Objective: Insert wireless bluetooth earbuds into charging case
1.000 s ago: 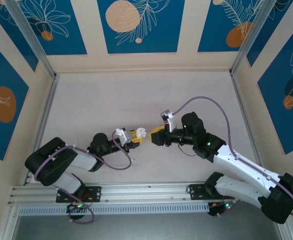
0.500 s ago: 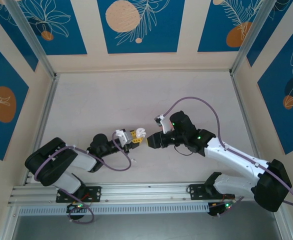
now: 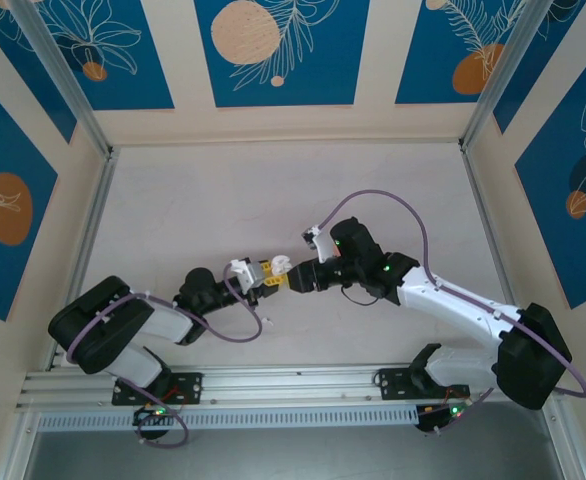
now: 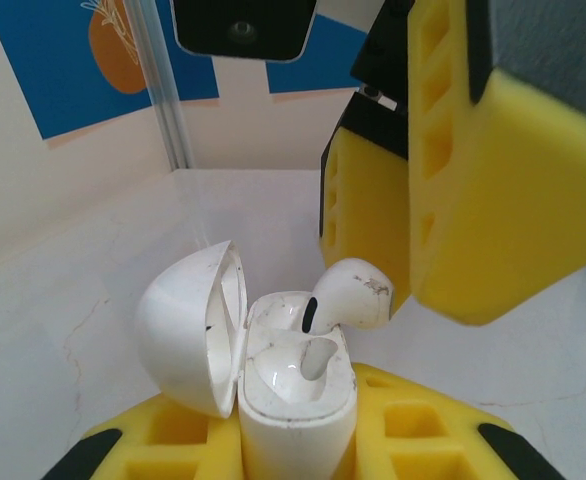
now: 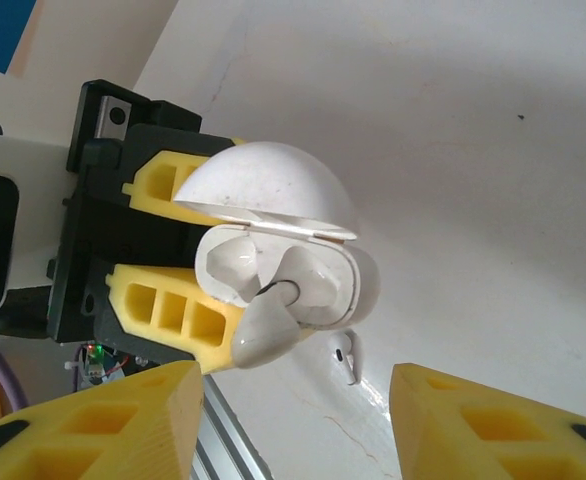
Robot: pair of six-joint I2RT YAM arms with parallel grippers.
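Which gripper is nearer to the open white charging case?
Left. The left gripper is shut on the open white plastic charging case, clamping its base. The right gripper is open, a little apart, facing the white earbud that sticks out of the case.

my left fingers: yellow, black at the corners
my right fingers: yellow too, black at the tips
charging case: white, scuffed with dark specks
earbud: white, 1 black patch
table: pale grey, faintly veined
wall panels: blue, white leaf outlines, peach-orange discs, cream strips between
my cable: lilac
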